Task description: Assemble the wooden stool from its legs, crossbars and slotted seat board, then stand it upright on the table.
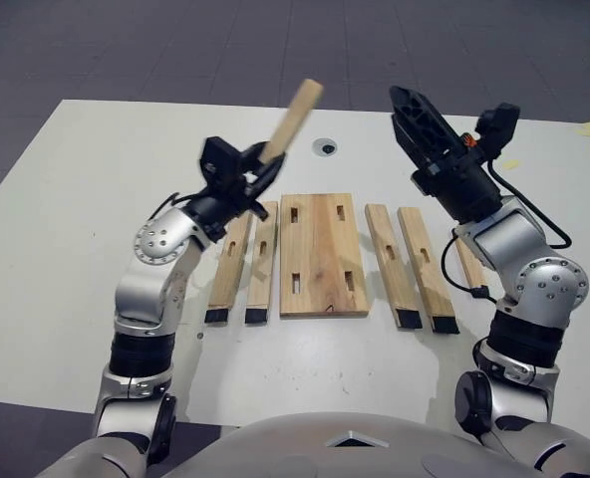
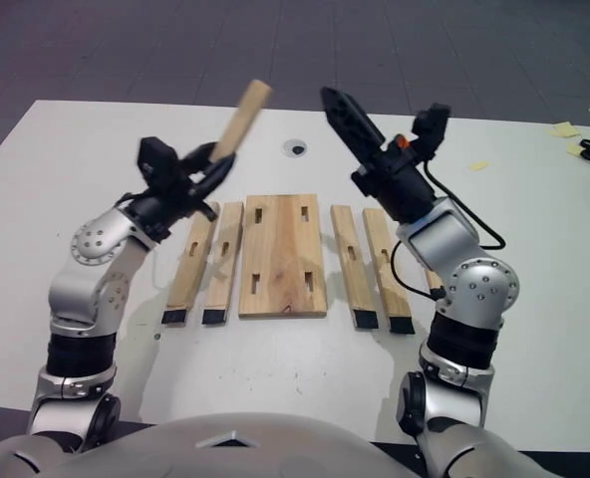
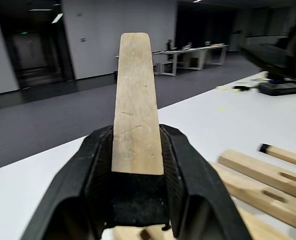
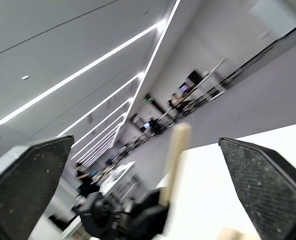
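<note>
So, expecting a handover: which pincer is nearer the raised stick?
Left: the left pincer grips the stick; the right pincer is open, apart to its right.

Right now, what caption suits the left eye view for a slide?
Left gripper holds a crossbar up, right gripper open; legs and seat board lie on the table.

we see the pale slotted seat board (image 1: 322, 255) lying flat on the table (image 1: 96, 179), two black-tipped legs (image 1: 230, 269) just left of it, two more legs (image 1: 390, 264) just right, and one crossbar (image 1: 293, 119) tilted in the air, clamped in the left gripper (image 1: 265, 164).
</note>
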You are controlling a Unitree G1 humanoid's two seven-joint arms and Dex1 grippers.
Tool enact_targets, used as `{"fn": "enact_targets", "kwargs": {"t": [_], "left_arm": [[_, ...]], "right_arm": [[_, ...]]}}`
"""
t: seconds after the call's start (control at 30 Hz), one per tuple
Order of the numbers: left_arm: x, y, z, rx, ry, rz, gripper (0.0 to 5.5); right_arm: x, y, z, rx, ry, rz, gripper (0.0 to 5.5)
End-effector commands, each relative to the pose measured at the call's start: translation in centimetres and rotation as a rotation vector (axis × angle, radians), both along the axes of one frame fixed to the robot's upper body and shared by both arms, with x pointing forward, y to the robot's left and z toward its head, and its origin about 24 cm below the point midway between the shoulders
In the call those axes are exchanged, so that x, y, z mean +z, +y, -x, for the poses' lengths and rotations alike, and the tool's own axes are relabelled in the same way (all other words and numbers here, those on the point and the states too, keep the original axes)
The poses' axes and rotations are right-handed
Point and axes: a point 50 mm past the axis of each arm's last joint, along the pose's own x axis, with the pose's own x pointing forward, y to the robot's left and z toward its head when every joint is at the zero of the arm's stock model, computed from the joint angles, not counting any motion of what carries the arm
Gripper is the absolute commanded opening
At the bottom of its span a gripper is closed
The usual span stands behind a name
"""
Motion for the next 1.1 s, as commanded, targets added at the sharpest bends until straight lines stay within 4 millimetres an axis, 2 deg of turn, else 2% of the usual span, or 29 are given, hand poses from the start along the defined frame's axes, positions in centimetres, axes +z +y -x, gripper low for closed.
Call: {"fn": "enact_targets", "kwargs": {"t": [0.03, 0.23, 0.37, 0.47, 0.77, 1.1], "left_arm": [[0.0, -1.7, 1.0, -0.077, -0.014, -0.009, 1.30], [-0.6, -2.4, 1.6, -0.105, -0.011, -0.043, 1.30], [-0.8, -2.5, 1.7, -0.099, -0.010, -0.056, 1.30], [-1.0, -2.7, 1.9, -0.101, -0.005, -0.062, 1.30], [-0.8, -3.4, 2.5, -0.115, -0.052, -0.127, 1.30], [-1.0, -3.4, 2.5, -0.102, -0.052, -0.137, 1.30]], "right_arm": [[-0.9, 1.2, 0.3, 0.012, 0.086, 0.084, 5.40], [-0.6, 1.5, -0.2, -0.057, 0.113, 0.117, 5.40], [0.0, 1.1, -0.4, -0.078, 0.106, 0.073, 4.75], [0.2, 1.1, 0.4, -0.012, 0.085, 0.040, 4.29], [-0.9, 1.4, 0.6, -0.050, 0.194, 0.049, 2.90], [-0.5, 0.7, 0.7, -0.053, 0.172, -0.017, 1.40]]}}
